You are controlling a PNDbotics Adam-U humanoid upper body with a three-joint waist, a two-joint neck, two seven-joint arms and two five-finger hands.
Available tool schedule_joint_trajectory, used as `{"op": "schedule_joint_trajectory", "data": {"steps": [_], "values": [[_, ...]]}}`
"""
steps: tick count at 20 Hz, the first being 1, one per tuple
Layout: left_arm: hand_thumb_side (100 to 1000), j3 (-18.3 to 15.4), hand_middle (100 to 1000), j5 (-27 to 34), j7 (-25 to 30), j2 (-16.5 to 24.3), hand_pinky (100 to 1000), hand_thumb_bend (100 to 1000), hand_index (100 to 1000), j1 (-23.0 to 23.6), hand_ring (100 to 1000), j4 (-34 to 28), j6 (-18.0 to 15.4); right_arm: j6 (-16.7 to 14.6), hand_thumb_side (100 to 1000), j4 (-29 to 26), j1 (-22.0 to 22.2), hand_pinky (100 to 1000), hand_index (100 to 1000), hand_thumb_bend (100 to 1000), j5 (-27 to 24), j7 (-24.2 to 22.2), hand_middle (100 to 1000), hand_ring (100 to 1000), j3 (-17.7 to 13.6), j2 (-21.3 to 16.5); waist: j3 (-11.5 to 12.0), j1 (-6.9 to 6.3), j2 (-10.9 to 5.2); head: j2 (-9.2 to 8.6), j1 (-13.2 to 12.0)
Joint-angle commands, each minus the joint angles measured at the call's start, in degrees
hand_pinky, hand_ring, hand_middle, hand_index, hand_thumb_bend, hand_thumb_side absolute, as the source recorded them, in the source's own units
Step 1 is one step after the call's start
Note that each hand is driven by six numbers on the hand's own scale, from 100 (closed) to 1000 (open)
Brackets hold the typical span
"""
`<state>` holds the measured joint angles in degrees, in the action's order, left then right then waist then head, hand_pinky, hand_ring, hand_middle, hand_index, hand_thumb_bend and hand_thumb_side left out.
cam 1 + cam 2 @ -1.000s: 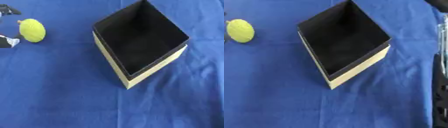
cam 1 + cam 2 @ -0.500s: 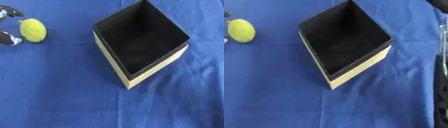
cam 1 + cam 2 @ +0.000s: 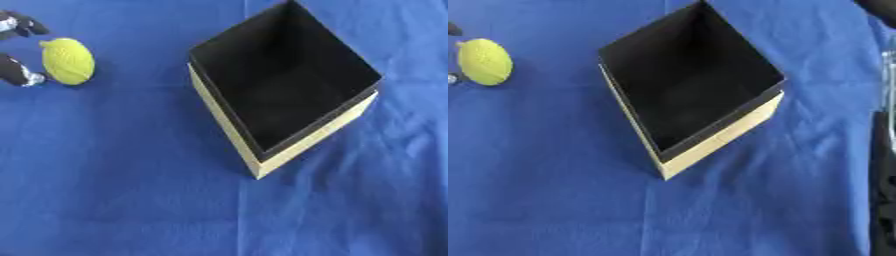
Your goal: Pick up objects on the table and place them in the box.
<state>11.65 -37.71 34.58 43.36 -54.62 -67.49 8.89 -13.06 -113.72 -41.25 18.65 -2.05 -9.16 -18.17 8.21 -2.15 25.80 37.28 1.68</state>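
Across the whole scene spreads a blue cloth-covered desk point(image 3: 105, 190), creased lightly to the right of the box. At its middle stands the square cardboard box point(image 3: 306, 142), pale tan outside and black inside, open at the top and turned corner-on; nothing shows inside it. Well to the left of the box, on the cloth, lies the yellow-green textured ball point(image 3: 68, 61). Farther left of the box, at the picture's edge, the robot's left hand point(image 3: 17, 72) shows only as dark fingers point(image 3: 22, 24) just left of the ball, spread open toward it and not closed on it; whether they touch it I cannot tell.
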Motion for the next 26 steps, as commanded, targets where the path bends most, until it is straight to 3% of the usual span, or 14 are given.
{"op": "schedule_joint_trajectory", "data": {"steps": [1, 17, 26], "values": [[100, -1.6, 857, -0.4, 1.8, 1.0, 937, 440, 906, -1.6, 924, -0.5, 0.2, 0.0, 328, -0.9, -0.5, 850, 858, 100, -0.4, -0.1, 620, 793, -0.4, -0.5, 0.0, 0.09, -6.87, -0.72, -0.3], [100, -2.4, 867, -1.6, 0.9, -1.8, 934, 458, 909, -3.5, 929, 3.8, 1.0, 0.0, 347, -0.9, -0.5, 852, 861, 100, -1.1, 0.0, 618, 794, -0.7, 0.0, -0.4, 0.43, -6.17, -1.54, -0.7], [100, -2.4, 859, -5.4, -0.9, -3.6, 912, 386, 904, -4.3, 920, 7.1, 0.9, 0.0, 359, -0.9, -0.4, 852, 862, 100, -1.4, 0.1, 616, 794, -0.8, 0.3, -0.7, 0.51, -5.95, -1.62, -0.7]]}}
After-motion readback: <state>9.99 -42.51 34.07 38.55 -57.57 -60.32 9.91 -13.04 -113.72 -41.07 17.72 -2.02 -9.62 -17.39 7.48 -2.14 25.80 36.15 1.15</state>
